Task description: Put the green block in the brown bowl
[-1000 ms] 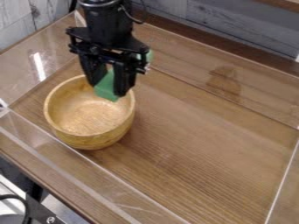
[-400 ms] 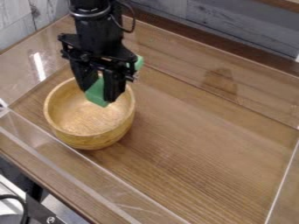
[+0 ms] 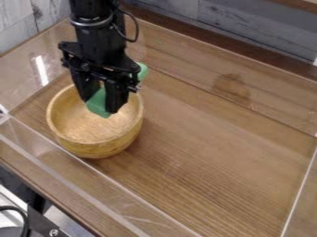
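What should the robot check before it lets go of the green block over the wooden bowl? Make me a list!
1. Block held: the black gripper is shut on the bright green rectangular block. Ok.
2. Block above bowl: it hangs over the hollow of the round light-brown wooden bowl. Ok.
3. Block clear of the rim: its lower end looks inside the rim, not on it. Ok.
4. Bowl upright and flat on the brown wooden table. Ok.
5. Bowl has room: nothing else seen inside. Ok.
6. Block touching the bowl's bottom: cannot tell from this view.
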Action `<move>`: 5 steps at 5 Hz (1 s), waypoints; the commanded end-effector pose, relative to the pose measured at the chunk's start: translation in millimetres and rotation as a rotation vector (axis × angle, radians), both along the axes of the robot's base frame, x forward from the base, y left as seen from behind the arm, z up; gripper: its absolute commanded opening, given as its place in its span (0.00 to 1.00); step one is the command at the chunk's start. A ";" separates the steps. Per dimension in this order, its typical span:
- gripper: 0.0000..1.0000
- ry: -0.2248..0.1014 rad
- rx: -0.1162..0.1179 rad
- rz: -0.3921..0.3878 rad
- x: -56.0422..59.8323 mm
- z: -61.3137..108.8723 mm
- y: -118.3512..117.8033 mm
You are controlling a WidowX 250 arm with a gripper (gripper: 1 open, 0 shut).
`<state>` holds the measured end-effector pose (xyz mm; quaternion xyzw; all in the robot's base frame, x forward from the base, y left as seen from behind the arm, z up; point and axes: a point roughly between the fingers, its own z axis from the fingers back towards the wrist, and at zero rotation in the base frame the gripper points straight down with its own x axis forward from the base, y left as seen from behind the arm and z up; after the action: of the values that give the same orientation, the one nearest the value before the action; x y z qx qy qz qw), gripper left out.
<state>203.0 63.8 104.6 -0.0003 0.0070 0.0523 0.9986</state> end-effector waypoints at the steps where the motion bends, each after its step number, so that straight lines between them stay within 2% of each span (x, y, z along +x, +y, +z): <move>1: 0.00 -0.023 0.015 0.003 2.9 2.7 6.2; 5: 0.00 -0.012 0.025 -0.005 3.4 -7.3 11.6</move>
<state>203.1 71.7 91.9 0.0064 0.0129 0.0511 0.9986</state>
